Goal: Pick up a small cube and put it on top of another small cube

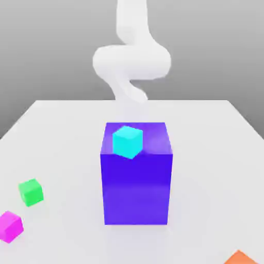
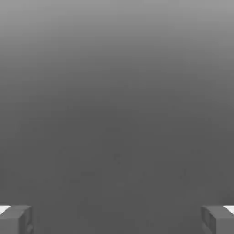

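Note:
A small cyan cube [image 1: 127,141] sits on top of a tall blue block [image 1: 136,185] in the middle of the white table [image 1: 62,134]. A small green cube [image 1: 31,192] and a small magenta cube [image 1: 10,226] lie on the table at the exterior view's left, near the front. My white arm [image 1: 131,56] rises behind the blue block, well above the table. In the hand view my gripper [image 2: 117,220] is open, its two grey fingertips [image 2: 16,220] standing far apart with nothing between them, against plain grey background.
An orange object [image 1: 240,258] pokes in at the front edge on the exterior view's right. The tall blue block stands as an obstacle in the table's centre. Bare table surface lies on both sides of it.

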